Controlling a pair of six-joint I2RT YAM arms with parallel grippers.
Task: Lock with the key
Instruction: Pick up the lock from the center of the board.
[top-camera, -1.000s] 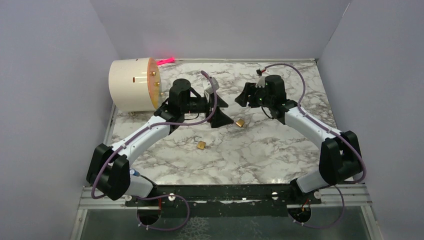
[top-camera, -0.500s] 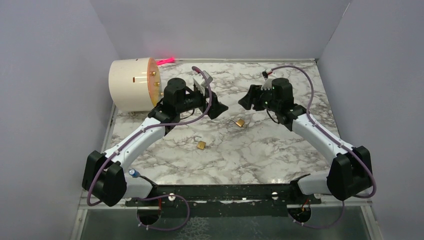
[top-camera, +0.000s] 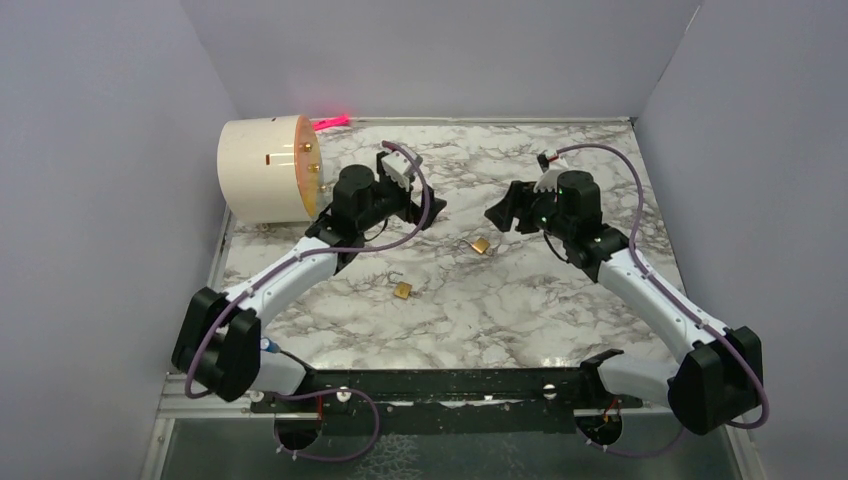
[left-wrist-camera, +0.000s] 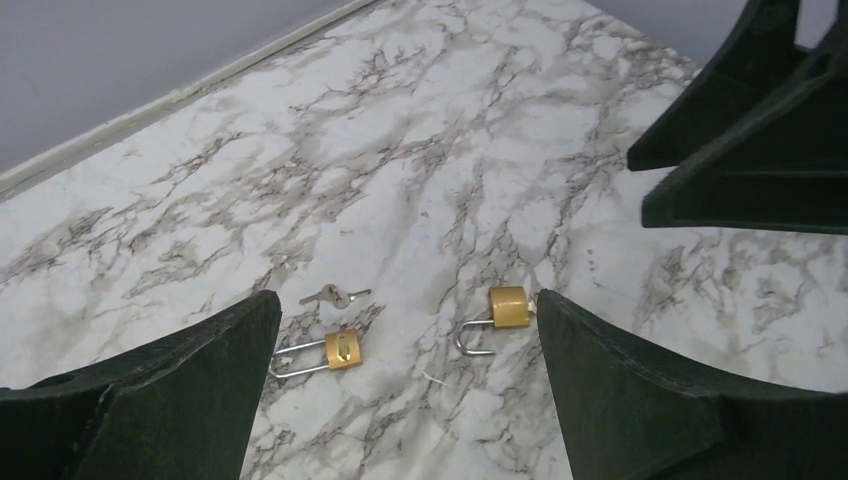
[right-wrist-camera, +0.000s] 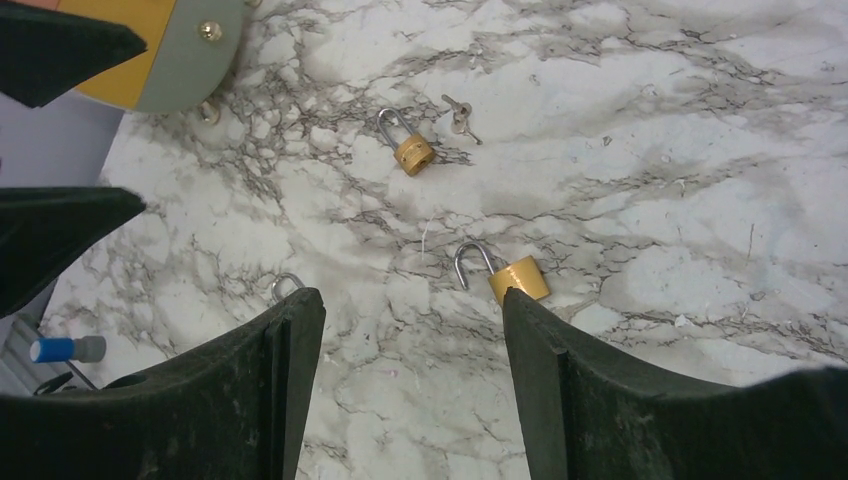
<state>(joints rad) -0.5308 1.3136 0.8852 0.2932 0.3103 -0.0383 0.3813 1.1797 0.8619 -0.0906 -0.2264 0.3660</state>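
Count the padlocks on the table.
3. The far padlock lies mid-table beside the keys; the middle padlock lies before the right gripper. More may be hidden.

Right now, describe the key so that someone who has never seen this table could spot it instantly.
Find the marble table, then the brass padlock farthest from its near edge. The key lies beside it, not touching. Unlike that lock and the nearer padlocks, it is silvery, not brass.

The key (left-wrist-camera: 330, 295) is too small to find from above; a metal loop (right-wrist-camera: 284, 285) hides partly behind the right gripper (right-wrist-camera: 408, 300).
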